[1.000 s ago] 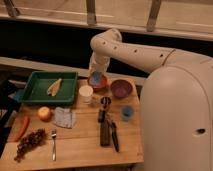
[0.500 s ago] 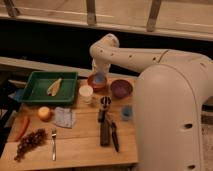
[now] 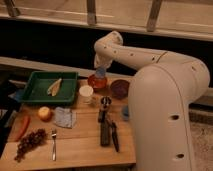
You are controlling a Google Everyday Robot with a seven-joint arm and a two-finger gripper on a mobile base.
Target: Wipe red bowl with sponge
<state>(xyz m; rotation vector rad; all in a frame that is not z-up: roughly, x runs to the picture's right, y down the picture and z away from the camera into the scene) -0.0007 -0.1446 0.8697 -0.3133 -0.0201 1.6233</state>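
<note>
The red bowl point(image 3: 96, 82) sits at the back of the wooden table point(image 3: 80, 150), right of the green tray. My gripper point(image 3: 101, 71) comes down from the white arm point(image 3: 125, 50) and hangs right over the bowl. A bluish sponge point(image 3: 101, 74) sits at its tip, just inside the bowl's rim, and the gripper looks shut on it. The fingers are mostly hidden by the wrist.
A dark maroon bowl point(image 3: 120, 88) stands right of the red bowl. A white cup point(image 3: 86, 93) is just in front. The green tray point(image 3: 30, 92) holds a yellowish item point(image 3: 54, 86). An orange fruit point(image 3: 45, 113), cloth point(image 3: 65, 117), grapes point(image 3: 29, 143), fork point(image 3: 53, 145) and black tools point(image 3: 106, 129) lie in front.
The arm's large white body has swung further into view on the right. The gripper stays over the red bowl, shifted only slightly.
</note>
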